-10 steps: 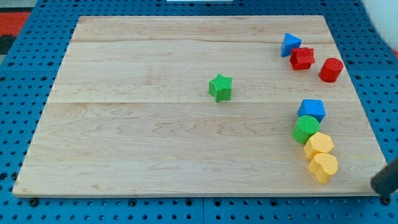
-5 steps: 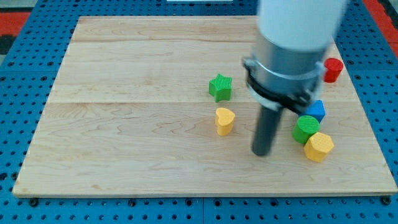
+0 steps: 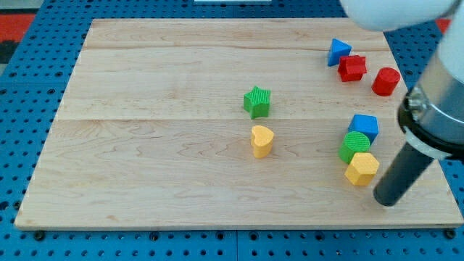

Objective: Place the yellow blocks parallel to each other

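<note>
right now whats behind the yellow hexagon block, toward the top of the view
The green round block sits right behind the yellow hexagon block, touching it, with the blue block beyond. My tip is at its lower right. The green block's base is partly covered.

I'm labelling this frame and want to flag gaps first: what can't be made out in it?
- Camera view: the arm above my tip is cut off by the view's top and right edges.
- The board edge at the view's right is partly hidden behind the rod.
- The yellow hexagonal block and green round block: touching or just apart, cannot tell.
</note>
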Controlling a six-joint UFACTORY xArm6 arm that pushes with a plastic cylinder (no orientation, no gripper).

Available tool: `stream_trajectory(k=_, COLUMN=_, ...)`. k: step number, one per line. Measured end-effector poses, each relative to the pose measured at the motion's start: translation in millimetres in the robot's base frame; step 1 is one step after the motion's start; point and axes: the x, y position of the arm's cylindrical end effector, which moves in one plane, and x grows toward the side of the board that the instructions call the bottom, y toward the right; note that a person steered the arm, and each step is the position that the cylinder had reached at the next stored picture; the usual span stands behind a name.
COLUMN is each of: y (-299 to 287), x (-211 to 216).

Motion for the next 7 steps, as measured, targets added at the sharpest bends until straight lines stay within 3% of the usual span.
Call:
stream_trajectory(k=1, y=5, x=-2)
stream_trajectory(k=2, y=-18, x=-30)
stream_trajectory(k=3, y=-62, x=-35)
stream_trajectory(k=4, y=-69, x=-40)
stream_trajectory(k=5, y=-47, x=-31)
stream_trajectory(k=6, y=-66, x=-51)
stream_trajectory(k=7, y=-43, x=-53)
